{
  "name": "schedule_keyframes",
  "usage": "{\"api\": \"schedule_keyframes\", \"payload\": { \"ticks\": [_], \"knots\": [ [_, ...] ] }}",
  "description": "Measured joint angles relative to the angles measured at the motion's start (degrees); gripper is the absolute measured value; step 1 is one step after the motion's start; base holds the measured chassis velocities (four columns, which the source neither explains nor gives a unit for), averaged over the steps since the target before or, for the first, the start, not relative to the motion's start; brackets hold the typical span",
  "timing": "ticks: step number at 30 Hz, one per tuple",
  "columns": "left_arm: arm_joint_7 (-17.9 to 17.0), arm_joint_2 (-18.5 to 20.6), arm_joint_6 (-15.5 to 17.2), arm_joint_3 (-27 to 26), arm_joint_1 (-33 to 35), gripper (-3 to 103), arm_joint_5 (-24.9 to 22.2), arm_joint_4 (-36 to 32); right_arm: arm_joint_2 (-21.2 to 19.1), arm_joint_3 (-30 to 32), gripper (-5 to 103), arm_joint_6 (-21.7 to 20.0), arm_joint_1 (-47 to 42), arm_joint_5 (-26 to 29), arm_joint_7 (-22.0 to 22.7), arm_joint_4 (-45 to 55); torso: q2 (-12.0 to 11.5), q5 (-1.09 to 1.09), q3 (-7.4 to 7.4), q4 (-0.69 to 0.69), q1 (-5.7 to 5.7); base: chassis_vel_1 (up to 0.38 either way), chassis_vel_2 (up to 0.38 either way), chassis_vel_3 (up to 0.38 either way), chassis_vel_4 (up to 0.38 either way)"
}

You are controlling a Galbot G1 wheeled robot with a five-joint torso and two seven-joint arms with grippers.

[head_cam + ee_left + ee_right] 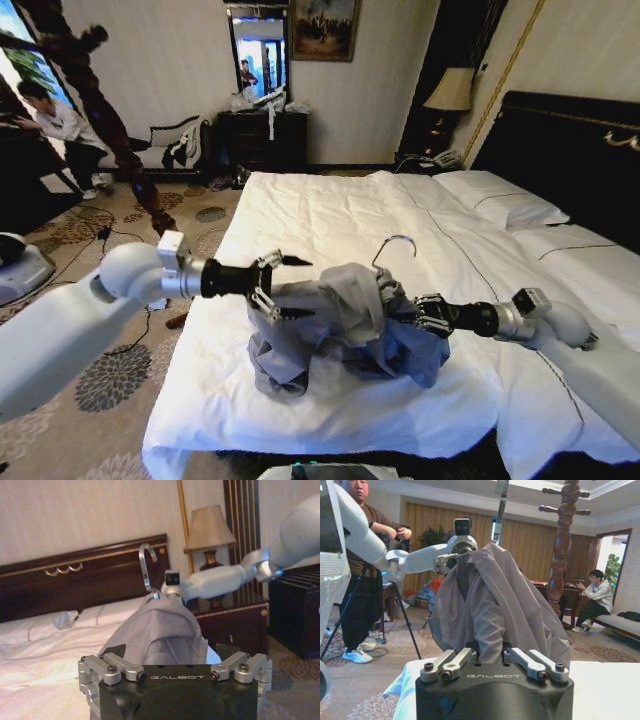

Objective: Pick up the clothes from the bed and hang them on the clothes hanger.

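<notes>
Reaching in from the robot's left, the left pincer stands with its jaws spread wide, one dark fingertip above and one below, at the left edge of the clothes; in the left wrist view the same pincer shows both fingers parted with the blue-grey fabric rising between them, and nothing is pinched. From the other side the right pincer is pushed into the right part of the bundle, its fingers drawn together on the cloth; in the right wrist view its linkages sit close with the shirt gathered just past them, so it grips the clothes. The shirt is bunched in a heap, partly raised, with its lower folds on the white duvet of the bed near the foot end. A silver wire hook of the clothes hanger sticks up out of the top of the heap, the hanger's body hidden under the fabric. Beyond the bed's left side stands a tall dark turned-wood pole on the patterned carpet.
</notes>
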Motion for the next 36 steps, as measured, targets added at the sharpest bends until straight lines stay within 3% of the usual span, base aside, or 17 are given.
{"api": "schedule_keyframes", "payload": {
  "ticks": [12,14,15,16,20,24,27,29,32,33,36],
  "knots": [
    [4.61,-0.55,-0.01,2.89,-1.23,96,6.66,2.20,-0.45,0.22,16,0.89,0.18,-2.93,0.09,1.07,0.00,-0.01,0.00,0.01,0.00,0.000,0.000,0.000,0.000],
    [5.16,-0.66,-0.01,3.29,-1.49,91,7.37,2.51,-0.45,0.24,16,0.94,0.18,-3.09,0.09,1.19,0.00,-0.01,0.00,0.01,0.00,0.000,0.000,0.000,0.000],
    [5.96,-0.78,-0.01,3.82,-1.67,81,8.39,2.98,-0.44,0.24,16,0.96,0.18,-3.27,0.09,1.33,0.00,-0.01,0.00,0.00,0.00,0.000,0.000,0.000,0.000],
    [6.43,-0.84,-0.01,4.05,-1.68,81,8.91,3.20,-0.40,0.24,16,0.97,0.18,-3.40,0.08,1.38,0.00,-0.01,0.00,0.01,0.00,0.000,0.000,0.000,0.000],
    [7.84,-1.35,-0.01,4.61,-1.78,64,10.48,3.99,-0.34,0.23,16,0.98,0.16,-3.64,-0.05,1.54,0.00,-0.01,0.00,0.01,0.00,0.000,0.000,0.000,0.000],
    [8.34,-2.22,0.05,5.22,-2.40,48,11.36,4.73,-0.50,0.21,16,0.97,0.37,-4.01,-0.25,1.65,0.00,-0.01,0.00,0.01,0.00,0.000,0.000,0.000,0.000],
    [8.45,-2.54,0.10,5.45,-2.58,43,11.84,4.92,-0.50,0.21,16,0.97,0.46,-4.23,-0.46,1.66,0.00,-0.01,0.00,0.01,0.00,0.000,0.000,0.000,0.000],
    [8.72,-3.04,0.20,5.66,-2.61,32,12.88,5.21,-0.50,0.21,16,0.97,0.43,-4.35,-0.60,1.66,0.00,-0.01,0.00,0.01,0.00,0.000,0.000,0.000,0.000],
    [8.75,-3.32,0.27,5.75,-2.59,27,13.50,5.36,-0.49,0.21,16,0.97,0.39,-4.40,-0.76,1.63,0.00,-0.01,0.00,0.01,0.00,0.000,0.000,0.000,0.000],
    [8.69,-3.67,0.36,5.89,-2.57,19,14.01,5.55,-0.46,0.22,16,0.97,0.35,-4.40,-0.88,1.60,0.00,-0.01,0.00,0.01,0.00,0.000,0.000,0.000,0.000],
    [8.69,-4.04,0.54,6.02,-2.58,19,14.27,5.73,-0.44,0.24,16,0.96,0.31,-4.32,-0.89,1.57,0.00,-0.01,0.00,0.01,0.00,0.000,0.000,0.000,0.000]
  ]
}}
